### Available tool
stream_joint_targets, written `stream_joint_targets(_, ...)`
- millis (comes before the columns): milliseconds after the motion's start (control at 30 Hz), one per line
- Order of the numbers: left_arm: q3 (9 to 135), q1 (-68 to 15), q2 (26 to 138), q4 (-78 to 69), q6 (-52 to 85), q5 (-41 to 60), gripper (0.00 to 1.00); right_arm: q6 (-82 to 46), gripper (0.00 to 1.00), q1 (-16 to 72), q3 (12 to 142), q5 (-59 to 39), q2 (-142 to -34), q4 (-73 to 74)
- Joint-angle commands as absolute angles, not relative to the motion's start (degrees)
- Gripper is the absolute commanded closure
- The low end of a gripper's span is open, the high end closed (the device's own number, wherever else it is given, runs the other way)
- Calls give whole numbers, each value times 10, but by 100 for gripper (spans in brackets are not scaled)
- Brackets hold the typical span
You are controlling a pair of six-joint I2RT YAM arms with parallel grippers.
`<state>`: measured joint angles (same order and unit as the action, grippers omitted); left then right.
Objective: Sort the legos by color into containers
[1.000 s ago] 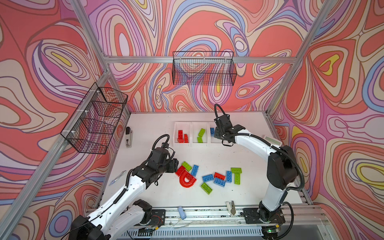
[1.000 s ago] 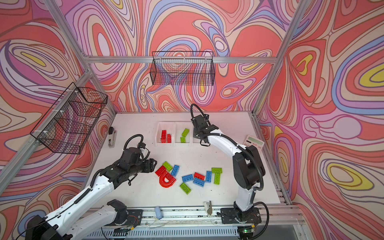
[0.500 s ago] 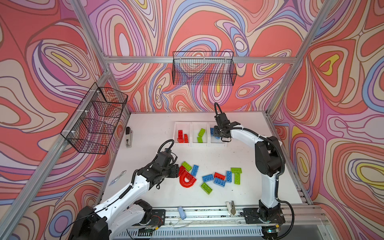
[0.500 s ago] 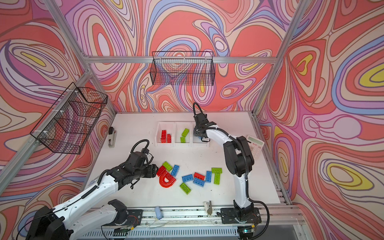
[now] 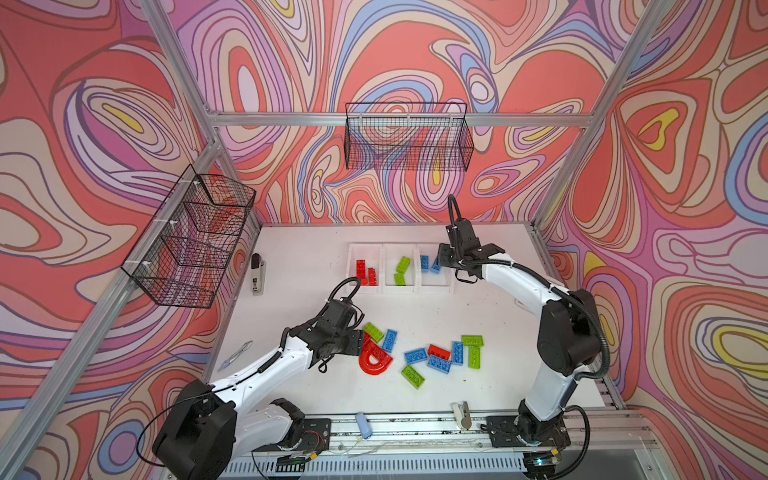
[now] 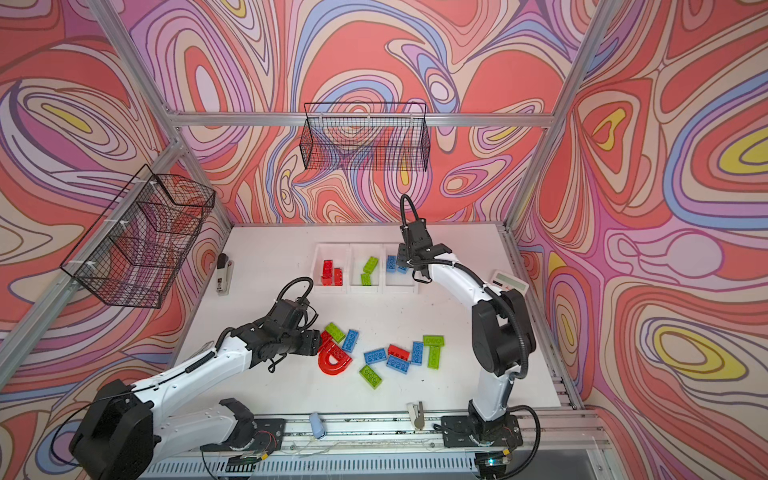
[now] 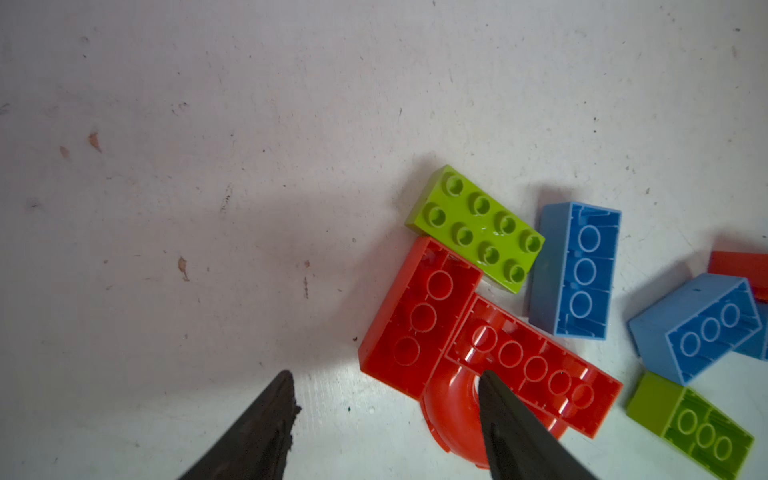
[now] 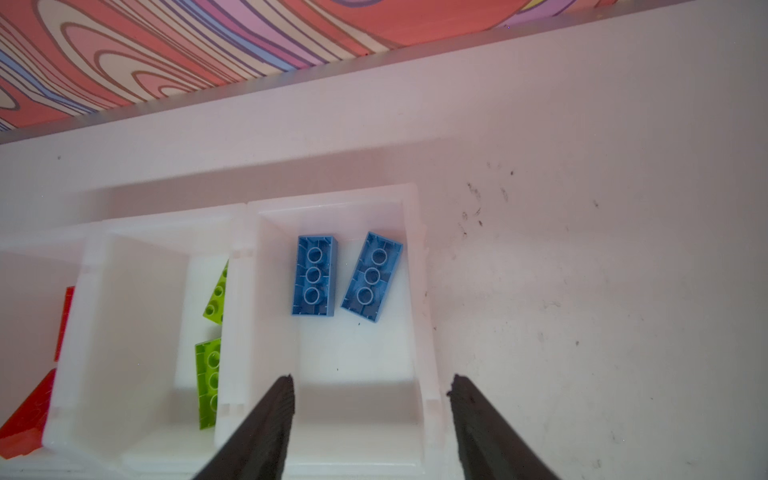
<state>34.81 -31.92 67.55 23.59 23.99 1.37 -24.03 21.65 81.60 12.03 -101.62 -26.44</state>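
Three joined white containers point(image 5: 384, 266) stand at the back of the table, holding red legos point(image 5: 363, 270), green legos point(image 5: 401, 269) and two blue legos point(image 8: 313, 275) in turn. My right gripper point(image 8: 372, 380) hangs open and empty above the blue bin point(image 8: 328, 199), also seen from a top view point(image 5: 442, 257). Several loose legos lie mid-table: a red arch point(image 5: 374, 365), a red brick point(image 7: 419, 320), a green brick point(image 7: 478, 228) and blue bricks point(image 5: 415, 356). My left gripper point(image 7: 385, 376) is open and low; one finger point(image 7: 511, 419) lies over the arch and the other is on bare table.
A stapler point(image 5: 257, 274) lies at the left edge and a calculator point(image 6: 509, 282) at the right. Black wire baskets hang on the left wall point(image 5: 191, 241) and the back wall point(image 5: 409, 141). A thin tool point(image 5: 235, 355) and small items point(image 5: 365, 424) sit near the front rail.
My right gripper opened over the blue bin, where two blue bricks now lie. My left gripper dropped toward the red arch and brick.
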Motion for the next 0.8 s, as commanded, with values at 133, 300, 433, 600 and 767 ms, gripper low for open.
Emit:
stream_joint_targets(133, 378, -331, 728, 227, 210, 11, 28, -230, 36, 202, 753, 133, -956, -251)
stream_joint_targets(300, 381, -336, 758, 214, 215, 14, 32, -231, 36, 197, 735, 127, -949, -246)
stream_joint_targets(433, 386, -336, 774, 216, 224, 0, 36, -234, 37, 196, 728, 122, -947, -244)
stream_joint_targets(600, 383, -336, 786, 196, 235, 1, 40, -236, 37, 196, 722, 122, -943, -243)
stream_joint_targets(767, 382, -336, 791, 189, 240, 5, 41, -239, 38, 196, 717, 119, -940, -244)
